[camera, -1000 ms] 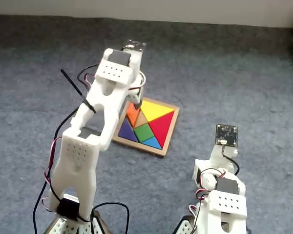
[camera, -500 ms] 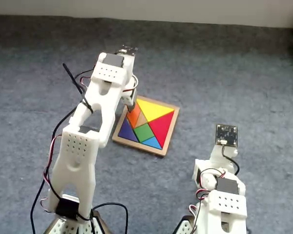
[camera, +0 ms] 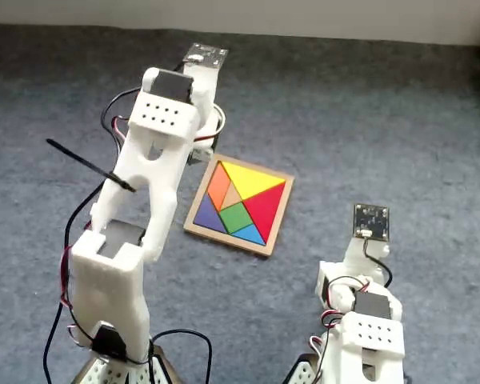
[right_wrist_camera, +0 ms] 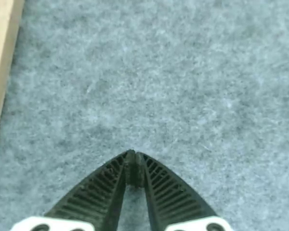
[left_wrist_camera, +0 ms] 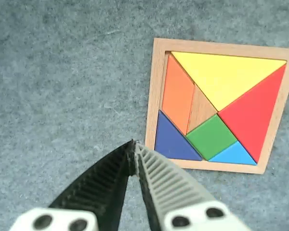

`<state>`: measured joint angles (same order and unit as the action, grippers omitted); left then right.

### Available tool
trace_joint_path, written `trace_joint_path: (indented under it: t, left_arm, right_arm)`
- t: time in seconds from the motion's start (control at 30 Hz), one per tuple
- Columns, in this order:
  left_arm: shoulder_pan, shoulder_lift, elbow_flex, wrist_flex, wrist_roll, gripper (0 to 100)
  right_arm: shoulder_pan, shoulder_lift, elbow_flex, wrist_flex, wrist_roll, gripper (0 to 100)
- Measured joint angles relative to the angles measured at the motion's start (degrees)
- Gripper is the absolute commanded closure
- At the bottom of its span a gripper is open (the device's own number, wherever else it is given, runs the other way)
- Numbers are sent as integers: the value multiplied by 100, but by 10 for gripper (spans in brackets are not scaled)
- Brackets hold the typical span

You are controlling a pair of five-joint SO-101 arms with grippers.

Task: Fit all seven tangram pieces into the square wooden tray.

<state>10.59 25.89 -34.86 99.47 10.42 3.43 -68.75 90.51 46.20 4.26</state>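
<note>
The square wooden tray [camera: 277,222] lies mid-carpet with the tangram pieces lying flat inside. The left wrist view shows its rim [left_wrist_camera: 151,96] around a yellow triangle [left_wrist_camera: 226,77], red triangle [left_wrist_camera: 255,120], orange parallelogram [left_wrist_camera: 178,91], plain wood triangle [left_wrist_camera: 201,108], green square [left_wrist_camera: 212,137], dark blue triangle [left_wrist_camera: 171,142] and light blue triangle [left_wrist_camera: 233,154]. My left gripper [left_wrist_camera: 133,147] is shut and empty, raised over the carpet just off the tray's dark blue corner. My right gripper [right_wrist_camera: 131,156] is shut, empty, over bare carpet, with the tray's edge [right_wrist_camera: 2,62] off to one side.
The left arm [camera: 164,120] stretches over the carpet left of the tray, a black cable tie [camera: 88,164] sticking out from it. The right arm [camera: 364,316] is folded near the front right. Grey carpet surrounds the tray on all sides.
The left arm has risen and drawn back leftward off the tray's orange corner, uncovering it. The right arm and the tray have not moved.
</note>
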Motion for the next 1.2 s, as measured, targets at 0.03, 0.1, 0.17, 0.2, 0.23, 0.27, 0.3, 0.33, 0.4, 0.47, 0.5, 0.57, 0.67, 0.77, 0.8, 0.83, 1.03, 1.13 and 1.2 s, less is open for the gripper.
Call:
trace_joint_path:
  t: [0.03, 0.1, 0.17, 0.2, 0.23, 0.27, 0.3, 0.33, 0.4, 0.47, 0.5, 0.57, 0.67, 0.77, 0.8, 0.83, 1.03, 1.13, 1.2]
  left_arm:
    - [0, -193, 167, 0, 0, 995]
    - [0, -589, 519, 0, 0, 995]
    - [0, -1029, 923, -18, 0, 995]
    - [0, -1257, 1178, -149, 0, 995]
    - [0, -1512, 1459, -290, 0, 995]
    - [0, -1785, 1767, -457, 0, 995]
    - [0, -2057, 2110, -659, 0, 995]
    - [0, -2347, 2462, -870, 0, 995]
    - [0, -2936, 3253, -1380, 0, 995]
    - [0, -3516, 4088, -1952, 0, 995]
    - [0, -3807, 4501, -2251, 0, 995]
    - [-35, -4369, 5284, -2796, 0, 995]
    - [-316, -5152, 6303, -3516, 0, 995]
    - [-651, -5749, 7112, -4009, 9, 995]
    - [-721, -5881, 7341, -4105, 9, 995]
    - [-774, -5987, 7516, -4185, 9, 995]
    - [-1046, -6541, 8308, -4264, 9, 995]
    - [-1169, -7024, 8738, -4281, 0, 995]
    - [-1169, -7437, 9037, -4281, -114, 995]
  right_arm:
    - [0, 0, 0, 0, 0, 994]
    - [0, 0, 0, 0, 0, 994]
    - [0, 0, 0, 0, 0, 994]
    - [0, 0, 0, 0, 0, 994]
    - [0, 0, 0, 0, 0, 994]
    - [0, 0, 0, 0, 0, 994]
    - [0, 0, 0, 0, 0, 994]
    - [0, 0, 0, 0, 0, 994]
    - [0, 0, 0, 0, 0, 994]
    - [0, 0, 0, 0, 0, 994]
    - [0, 0, 0, 0, 0, 994]
    - [0, 0, 0, 0, 0, 994]
    - [0, 0, 0, 0, 0, 994]
    - [0, 0, 0, 0, 0, 994]
    - [0, 0, 0, 0, 0, 994]
    - [0, 0, 0, 0, 0, 994]
    - [0, 0, 0, 0, 0, 994]
    - [0, 0, 0, 0, 0, 994]
    - [0, 0, 0, 0, 0, 994]
